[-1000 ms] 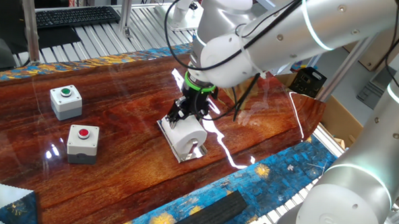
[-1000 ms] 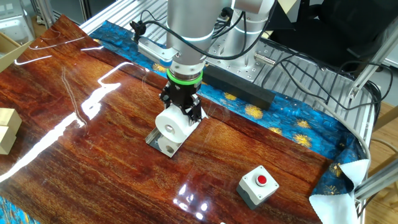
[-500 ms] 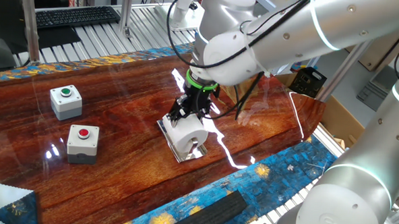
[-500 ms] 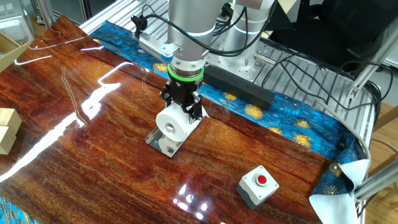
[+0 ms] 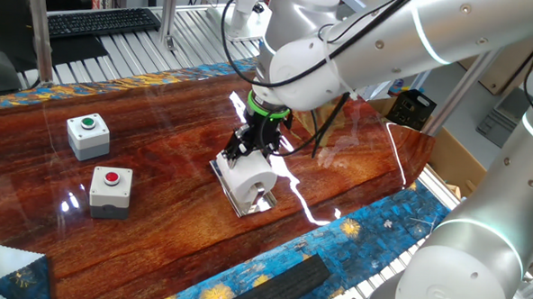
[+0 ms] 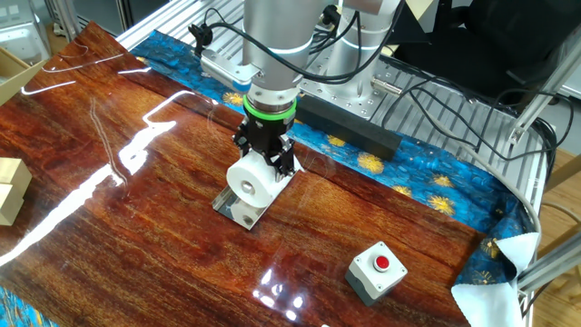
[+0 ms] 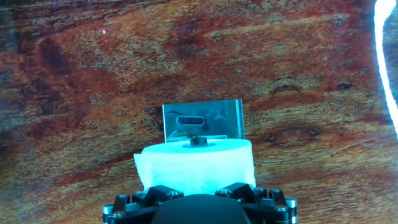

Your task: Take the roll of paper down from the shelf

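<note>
The white roll of paper (image 5: 252,178) lies on its side on the small shiny steel shelf (image 5: 264,202) in the middle of the wooden table. In the other fixed view the roll (image 6: 252,182) shows its hollow core, above the shelf's plate (image 6: 231,209). My gripper (image 5: 254,152) comes down from above, and its black fingers clasp the roll's sides (image 6: 265,160). In the hand view the roll (image 7: 196,163) fills the space between my fingers (image 7: 198,186), with the mirror-like shelf (image 7: 202,118) and its peg just beyond.
A green-button box (image 5: 88,134) and a red-button box (image 5: 111,190) stand left of the roll; the red one also shows in the other fixed view (image 6: 378,270). A black bar (image 5: 279,281) lies on the blue cloth at the table edge. Wooden blocks (image 6: 9,189) sit at the far left.
The arm above the wrist has shifted slightly. The gripper and roll stay in almost the same place on the shelf.
</note>
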